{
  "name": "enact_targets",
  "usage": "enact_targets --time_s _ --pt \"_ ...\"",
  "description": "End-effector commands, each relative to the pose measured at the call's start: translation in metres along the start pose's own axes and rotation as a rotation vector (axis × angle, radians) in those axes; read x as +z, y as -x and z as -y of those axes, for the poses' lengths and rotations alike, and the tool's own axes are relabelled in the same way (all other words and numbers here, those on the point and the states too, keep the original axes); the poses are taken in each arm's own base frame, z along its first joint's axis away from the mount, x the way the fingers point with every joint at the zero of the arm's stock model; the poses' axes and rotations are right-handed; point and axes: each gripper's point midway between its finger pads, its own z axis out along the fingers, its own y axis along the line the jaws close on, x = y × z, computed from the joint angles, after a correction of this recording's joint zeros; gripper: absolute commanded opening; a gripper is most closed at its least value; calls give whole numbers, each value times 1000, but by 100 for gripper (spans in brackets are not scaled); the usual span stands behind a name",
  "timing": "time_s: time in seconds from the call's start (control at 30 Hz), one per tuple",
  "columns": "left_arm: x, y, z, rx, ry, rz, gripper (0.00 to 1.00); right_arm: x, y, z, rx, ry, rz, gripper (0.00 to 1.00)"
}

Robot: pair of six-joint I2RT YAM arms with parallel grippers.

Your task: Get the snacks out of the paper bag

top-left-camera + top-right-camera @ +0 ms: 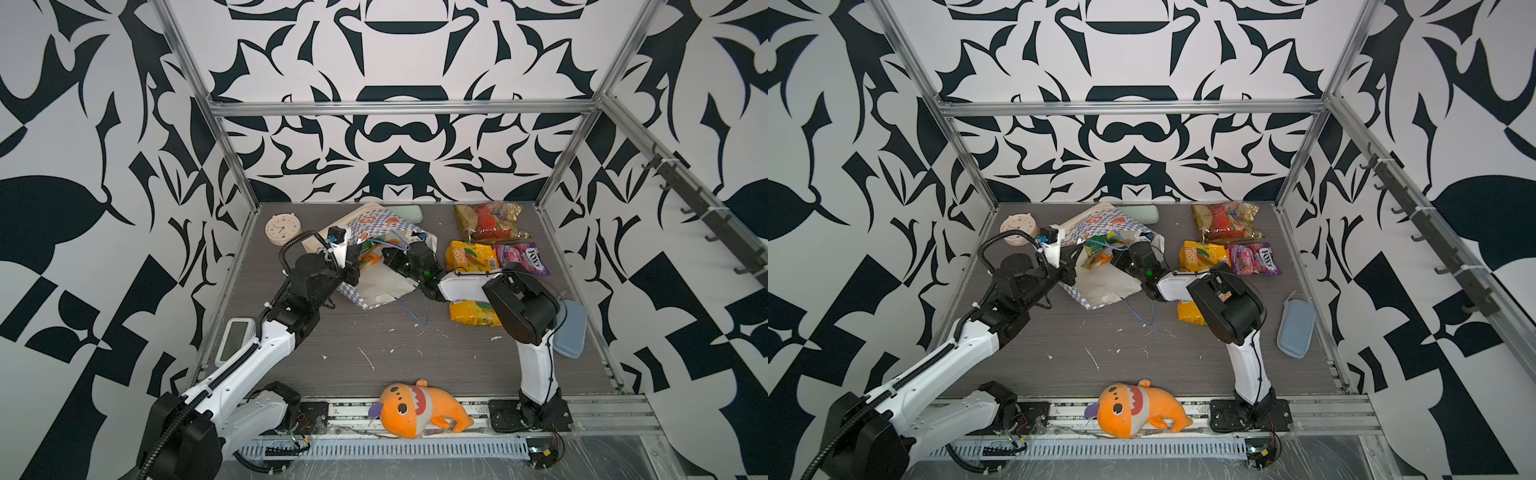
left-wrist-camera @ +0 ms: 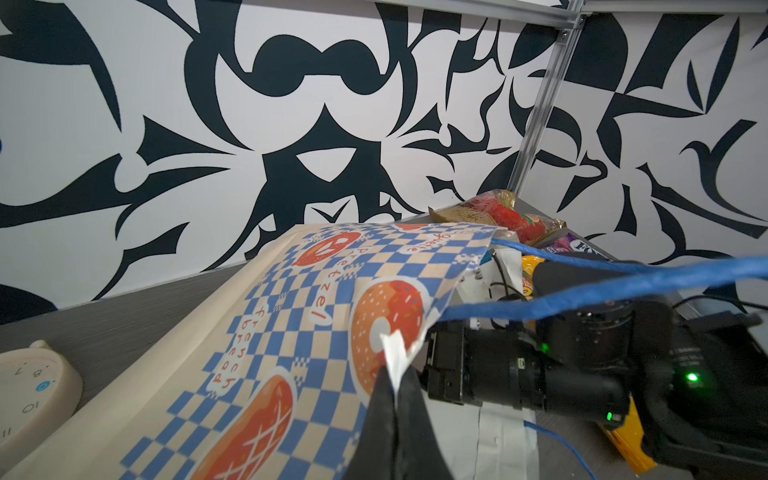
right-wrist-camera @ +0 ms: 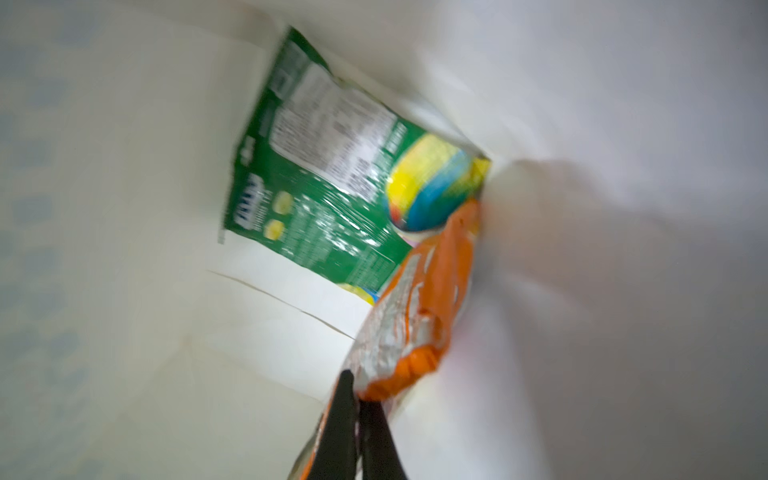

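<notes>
Right arm stretched low into paper bag, right gripper pinched on orange packet | left gripper clamps bag rim | bag on its side near desk far edge, green packet inside

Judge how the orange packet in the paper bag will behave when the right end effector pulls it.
Probably floppy: the orange packet looks crinkled and bends where the right end effector pinches its edge, so it will likely dangle. Its glossy film may slip from so small a bite. It overlaps the green packet, which may drag along.
</notes>
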Motion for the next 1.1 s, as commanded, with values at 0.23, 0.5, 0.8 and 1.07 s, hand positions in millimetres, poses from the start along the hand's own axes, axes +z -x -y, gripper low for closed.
enact_targets --time_s 0.23,0.5,0.8,1.07 --pt "3 21 -5 -1 36 48 0 -29 -1 -18 -57 -9 -107 0" --pt "7 17 -5 -9 31 45 0 -19 -26 -4 -42 -20 -233 37" --pt "4 17 -5 -18 30 54 0 -8 -22 30 38 -118 -168 40" --pt "5 11 -4 -32 24 51 0 8 -18 25 83 -16 -112 40"
